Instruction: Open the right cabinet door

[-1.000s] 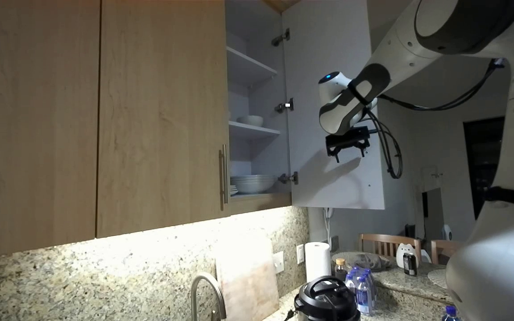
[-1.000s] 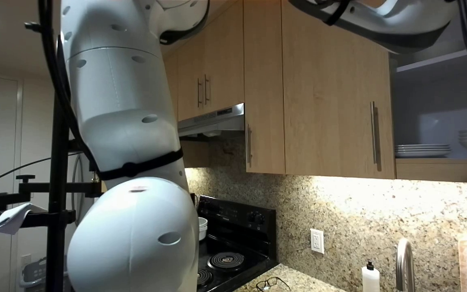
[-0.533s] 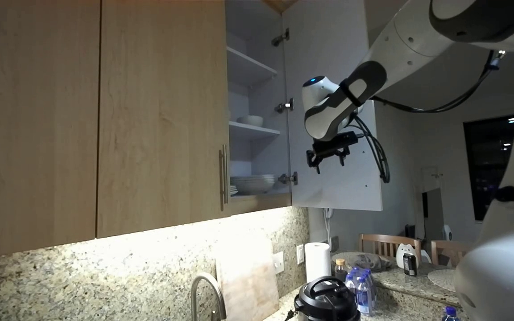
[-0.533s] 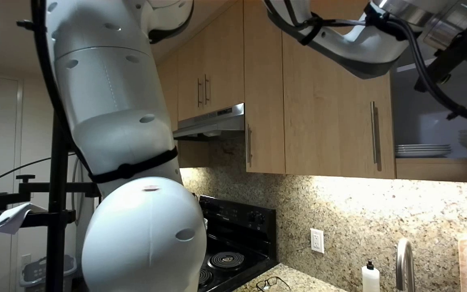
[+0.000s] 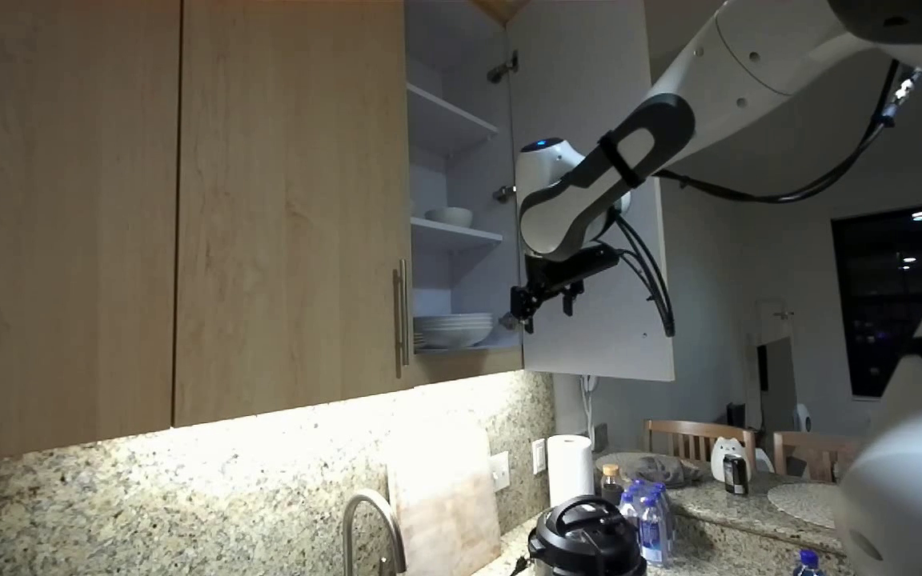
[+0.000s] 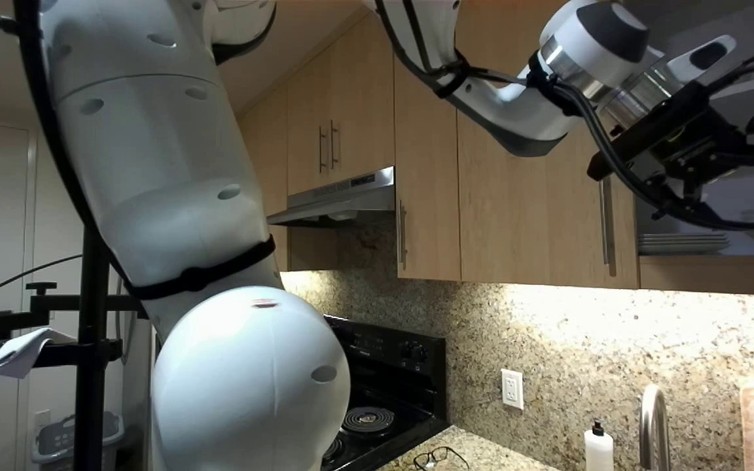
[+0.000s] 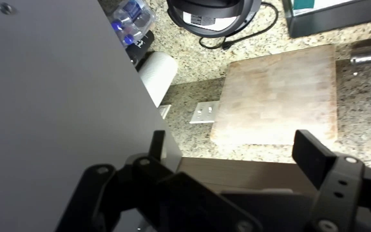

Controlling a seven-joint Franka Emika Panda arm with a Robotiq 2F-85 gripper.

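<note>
Cabinet fronts (image 5: 293,200) look like matt wood with a fine grain, while the inside of the right door (image 5: 577,80) is smooth and pretty dull. Handle (image 5: 406,312) is brushed metal, tap (image 6: 646,428) looks the same. Splashback (image 6: 547,347) and worktop (image 7: 192,61) look like speckled stone. Cutting board (image 7: 279,100) is matt wood. Arm (image 6: 252,392) has smooth, slightly glossy plastic covers, end effector (image 7: 230,138) looks way more matt. Cooker lid (image 5: 601,544) is proper shiny, and the bottles (image 5: 653,532) are clear plastic.

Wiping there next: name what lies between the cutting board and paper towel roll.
On the granite backsplash: a toggle-switch plate, in the wrist view, and, nearer the paper towel roll, another wall plate, in an exterior view.
</note>
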